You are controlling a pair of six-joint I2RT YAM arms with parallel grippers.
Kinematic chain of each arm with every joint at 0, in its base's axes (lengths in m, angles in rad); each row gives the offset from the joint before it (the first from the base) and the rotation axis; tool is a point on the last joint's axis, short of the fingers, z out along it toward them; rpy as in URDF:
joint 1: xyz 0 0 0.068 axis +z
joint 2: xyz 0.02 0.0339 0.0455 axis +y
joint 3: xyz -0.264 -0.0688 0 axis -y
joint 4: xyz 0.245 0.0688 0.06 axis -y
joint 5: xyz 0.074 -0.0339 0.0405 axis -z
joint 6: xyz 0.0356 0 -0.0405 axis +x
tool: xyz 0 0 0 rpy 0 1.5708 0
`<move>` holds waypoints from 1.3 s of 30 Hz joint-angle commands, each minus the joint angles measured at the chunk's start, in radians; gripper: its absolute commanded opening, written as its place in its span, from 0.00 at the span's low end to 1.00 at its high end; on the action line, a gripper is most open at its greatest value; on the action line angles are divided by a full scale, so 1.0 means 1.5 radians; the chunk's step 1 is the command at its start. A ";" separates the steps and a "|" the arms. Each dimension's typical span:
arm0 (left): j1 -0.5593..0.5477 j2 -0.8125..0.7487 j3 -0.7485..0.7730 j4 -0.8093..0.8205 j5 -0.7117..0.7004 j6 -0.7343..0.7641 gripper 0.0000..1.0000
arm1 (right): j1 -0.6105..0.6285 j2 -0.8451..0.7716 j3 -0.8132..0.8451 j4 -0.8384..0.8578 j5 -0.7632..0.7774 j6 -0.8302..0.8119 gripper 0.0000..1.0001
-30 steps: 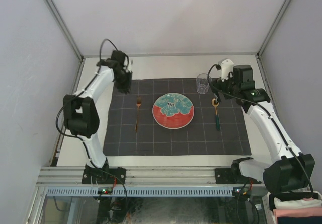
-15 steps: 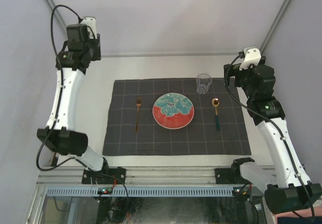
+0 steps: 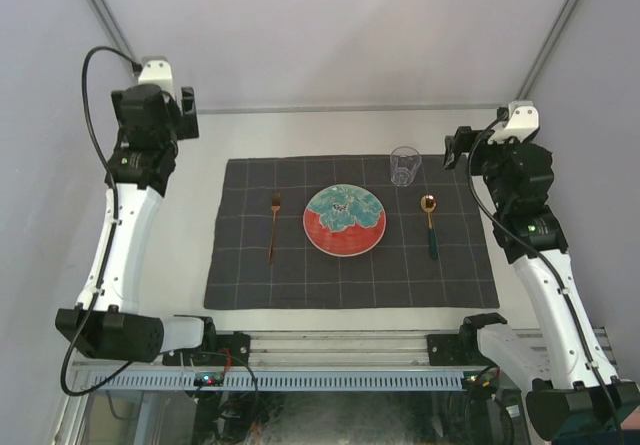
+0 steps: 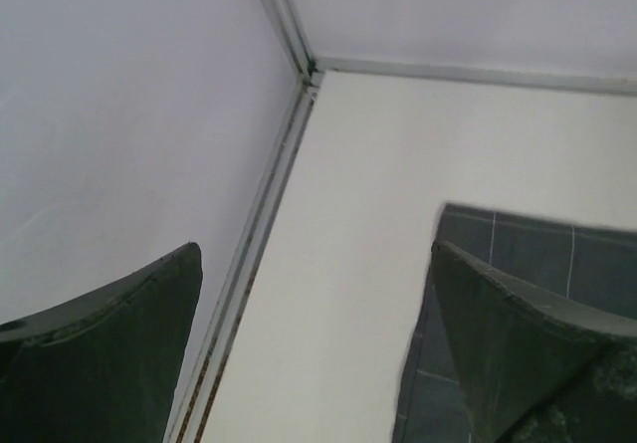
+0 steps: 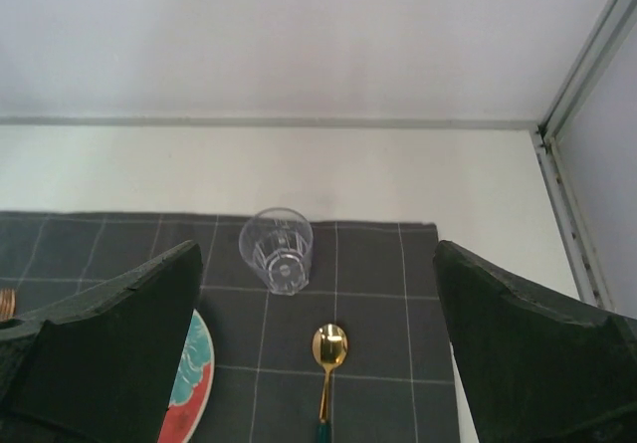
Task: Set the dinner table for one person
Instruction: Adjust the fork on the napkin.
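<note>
The dinner table [image 3: 300, 130] is off-white, with a dark grey checked cloth [image 3: 350, 275] spread on it. On the cloth lie a red and teal plate [image 3: 344, 220], a copper fork [image 3: 273, 227] to its left, and a gold spoon [image 3: 430, 225] with a green handle to its right. A clear glass [image 3: 404, 165] stands upright behind the spoon. My left gripper [image 3: 180, 115] hangs open and empty, high over the table's back left. My right gripper [image 3: 458, 148] hangs open and empty above the back right. In the right wrist view the glass [image 5: 276, 249] and spoon [image 5: 328, 348] lie below the open fingers.
Grey metal rails [image 3: 330, 108] edge the table, and pale walls rise behind and at both sides. The left wrist view shows the back left corner rail [image 4: 249, 264], bare tabletop [image 4: 378, 214] and the cloth's corner [image 4: 537, 254]. The right rail [image 5: 572, 204] runs beside the cloth.
Both arms rose and drew back from the cloth toward the table's outer back corners. The left gripper's jaws went from nearly shut to wide open.
</note>
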 commanded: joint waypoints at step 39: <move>-0.203 0.057 -0.429 -0.044 0.279 -0.160 0.73 | 0.007 0.145 0.007 -0.096 -0.055 -0.133 1.00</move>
